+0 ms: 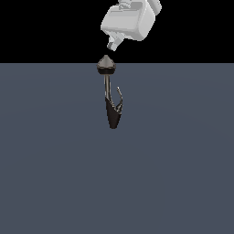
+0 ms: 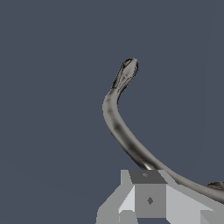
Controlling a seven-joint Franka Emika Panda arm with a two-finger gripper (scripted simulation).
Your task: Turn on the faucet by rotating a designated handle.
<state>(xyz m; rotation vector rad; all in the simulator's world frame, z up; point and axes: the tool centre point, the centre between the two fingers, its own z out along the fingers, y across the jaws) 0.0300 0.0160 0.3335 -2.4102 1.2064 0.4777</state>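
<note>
One small dark metal faucet (image 1: 111, 98) stands alone near the middle of the flat slate-blue worktop (image 1: 50, 173), and it is an odd-looking thing: a grey cone-topped head with a dark band beneath it, a thin grey stem dropping from that, and then a black wedge-shaped body that tapers to a point at its lower end. From the side of that black body, on the exterior view's right, branches the thin, slightly curved grey wire-like handle (image 1: 119, 98), much slimmer than the stem and rising roughly halfway up it with a small gap between the two. Seen close from the wrist, a curved, glossy grey metal part (image 2: 118, 127), most likely that handle, sweeps in a long bend, streaked with dark reflections and ending in a slightly flattened, narrower tip. Above the cone head hangs the big white robot arm (image 1: 130, 20), its pale grey tool (image 1: 114, 44) pointing down, close over the cone's tip but apart from it. Pale grey blocks of the tool (image 2: 148, 199) fill the wrist picture's edge; I cannot tell whether its fingers are apart or together.
</note>
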